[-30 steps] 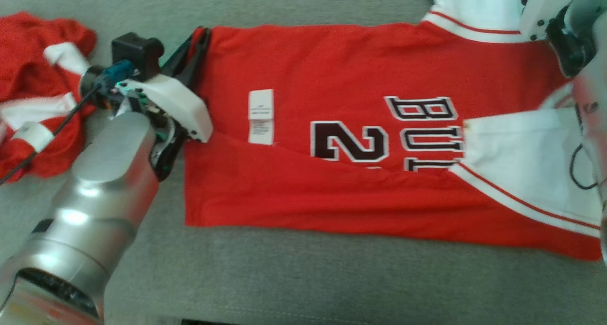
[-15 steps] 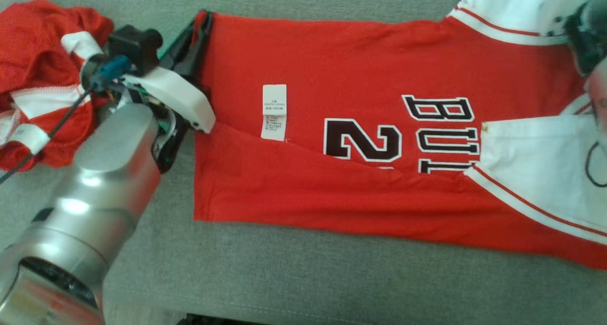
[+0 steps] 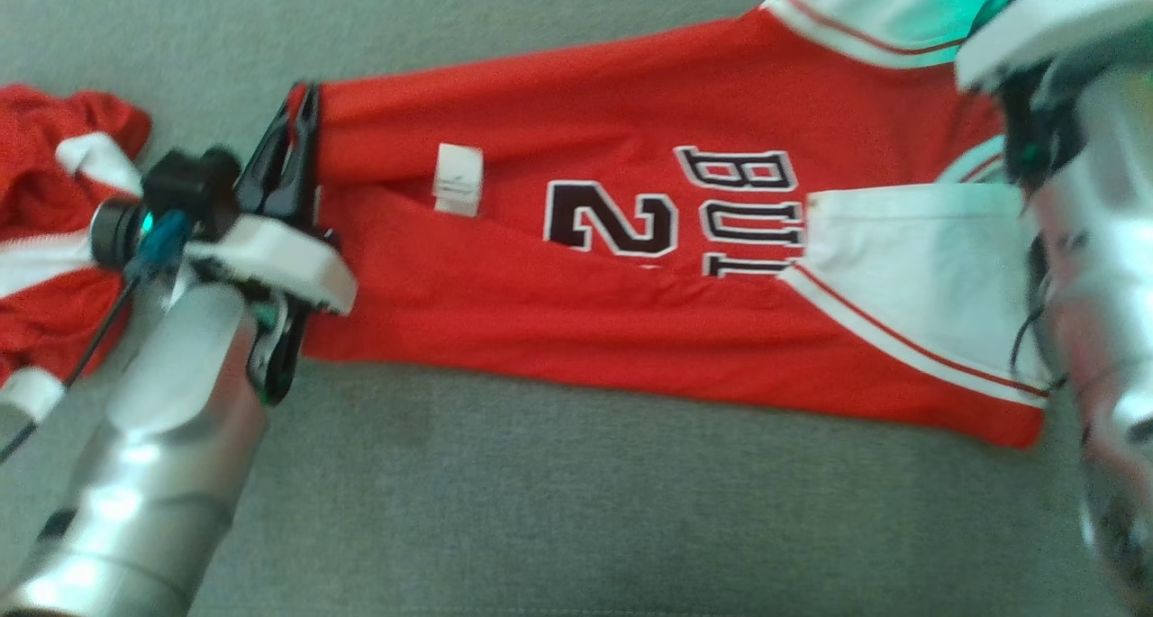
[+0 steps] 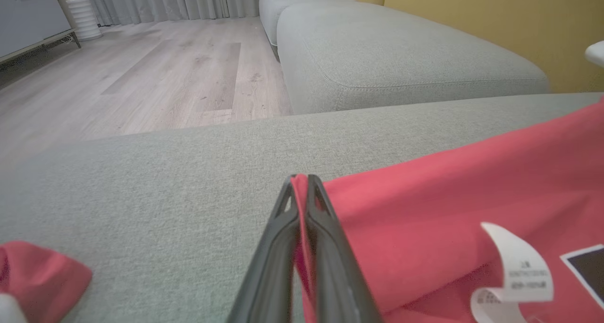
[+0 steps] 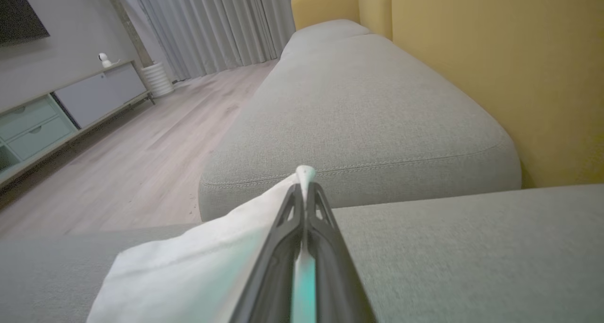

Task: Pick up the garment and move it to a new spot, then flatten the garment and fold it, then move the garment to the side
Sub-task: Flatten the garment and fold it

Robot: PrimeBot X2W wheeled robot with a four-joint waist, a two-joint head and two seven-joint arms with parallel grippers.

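Note:
The garment [image 3: 630, 311] is a red jersey with black lettering and white sleeves, spread across the grey sofa cushion [image 3: 540, 509]. My left gripper [image 3: 302, 104] is shut on the far left corner of its hem, and the red cloth [image 4: 424, 210] shows pinched between the left gripper's [image 4: 299, 179] dark fingers. My right gripper [image 5: 306, 179] is shut on the edge of the white sleeve [image 5: 198, 266] at the far right. The far edge of the jersey is raised between the two grips, and a white label [image 3: 458, 177] hangs from it.
A second red and white garment [image 3: 54, 239] lies crumpled at the left end of the cushion. Another grey sofa section [image 4: 401, 54] stands beyond, with a yellow backrest [image 5: 495, 68] on one side and wooden floor [image 4: 141, 78] on the other.
My right gripper has shut on the white sleeve. The jersey's far edge has come up off the cushion and the label has curled. The head view has shifted.

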